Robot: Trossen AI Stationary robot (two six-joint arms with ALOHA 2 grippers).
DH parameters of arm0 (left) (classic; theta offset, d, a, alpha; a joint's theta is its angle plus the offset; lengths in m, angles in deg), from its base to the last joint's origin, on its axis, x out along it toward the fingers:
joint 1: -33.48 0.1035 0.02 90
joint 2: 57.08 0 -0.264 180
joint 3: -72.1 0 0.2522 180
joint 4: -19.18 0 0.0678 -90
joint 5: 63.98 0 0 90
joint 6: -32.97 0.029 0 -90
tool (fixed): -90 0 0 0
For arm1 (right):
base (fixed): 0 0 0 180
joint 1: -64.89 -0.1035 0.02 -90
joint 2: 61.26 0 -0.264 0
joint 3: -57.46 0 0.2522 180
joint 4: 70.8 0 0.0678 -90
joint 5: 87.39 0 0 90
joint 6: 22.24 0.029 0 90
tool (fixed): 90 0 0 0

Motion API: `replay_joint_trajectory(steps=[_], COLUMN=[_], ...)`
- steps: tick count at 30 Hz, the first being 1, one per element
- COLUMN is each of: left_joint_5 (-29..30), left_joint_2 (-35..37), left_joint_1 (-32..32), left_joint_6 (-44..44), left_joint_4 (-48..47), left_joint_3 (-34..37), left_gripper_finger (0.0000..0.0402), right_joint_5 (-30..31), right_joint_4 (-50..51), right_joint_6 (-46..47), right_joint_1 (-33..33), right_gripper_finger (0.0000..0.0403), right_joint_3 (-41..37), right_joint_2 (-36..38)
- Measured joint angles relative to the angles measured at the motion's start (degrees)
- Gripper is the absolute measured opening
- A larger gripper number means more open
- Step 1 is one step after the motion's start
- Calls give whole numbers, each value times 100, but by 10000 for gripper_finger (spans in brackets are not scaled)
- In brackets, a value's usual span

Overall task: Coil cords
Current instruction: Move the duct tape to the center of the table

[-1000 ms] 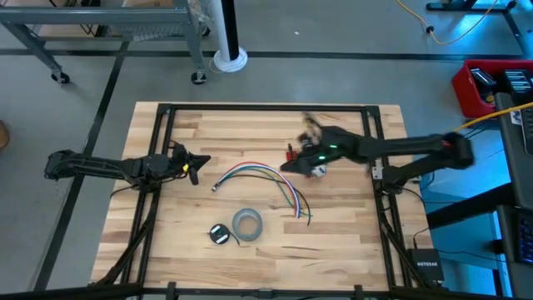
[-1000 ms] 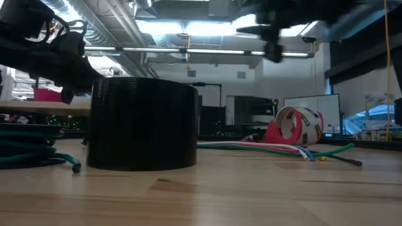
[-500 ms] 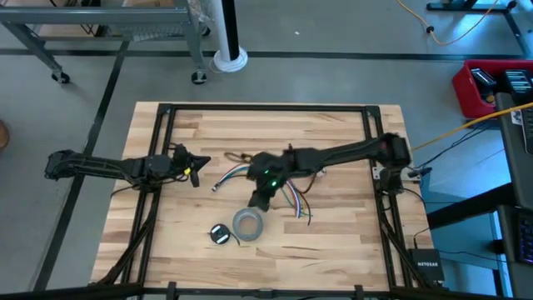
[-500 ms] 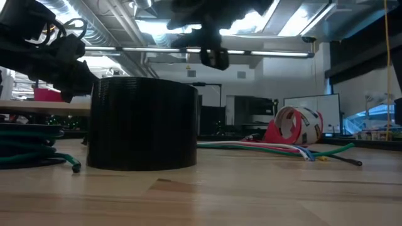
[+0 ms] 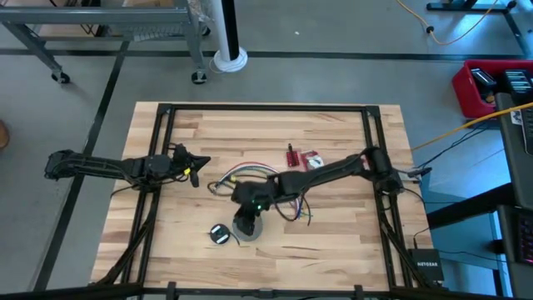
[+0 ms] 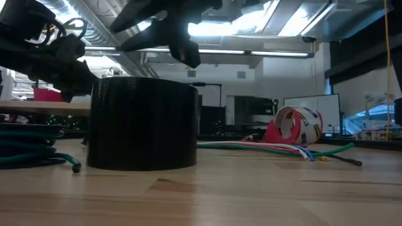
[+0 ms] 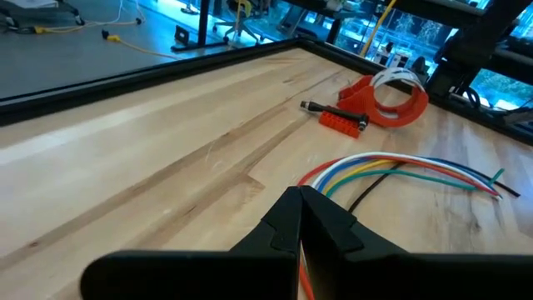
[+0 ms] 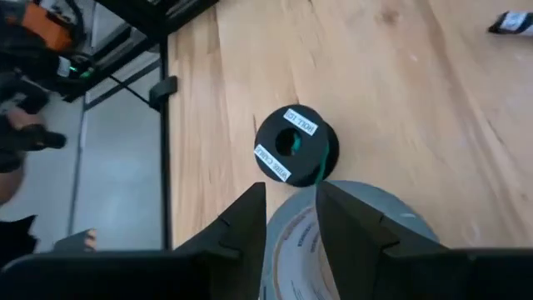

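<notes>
I see the wooden table (image 5: 333,242) under my two arms. My right gripper (image 5: 245,223) hangs over the grey tape roll (image 8: 333,237) near the front edge, fingers a little apart and holding nothing. The coiled cord (image 5: 220,234) lies just beside the roll, toward the left edge. My left gripper (image 5: 200,162) waits clenched and empty near the left edge.

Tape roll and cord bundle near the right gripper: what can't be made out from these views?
- Tape roll, high view: mostly covered by the right gripper above it.
- Tape roll, right wrist view: cut off by the frame edge and the fingers.
- Cord bundle: its tail is largely hidden.
- Low view: bundle cut off at the edge.
</notes>
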Motion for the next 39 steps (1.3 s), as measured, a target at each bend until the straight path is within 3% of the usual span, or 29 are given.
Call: replay_joint_trajectory(steps=[3, 16, 31, 39], left_joint_5=[0, 0, 0, 0], left_joint_2=[2, 0, 0, 1], left_joint_1=[-2, -2, -2, -2], left_joint_6=[-2, -4, -24, -11], left_joint_4=[1, 0, -2, -2], left_joint_3=[0, 0, 0, -1], left_gripper_finger=[0, 0, 0, 0], right_joint_5=[293, 583, 1532, 2357], right_joint_4=[0, 45, 1246, 2215], right_joint_6=[-5, 225, 521, 336], right_joint_1=[-150, -300, -300, -294], right_gripper_finger=[112, 112, 112, 112], right_joint_3=[147, 374, 376, 919], right_joint_2=[-176, -475, -469, -454])
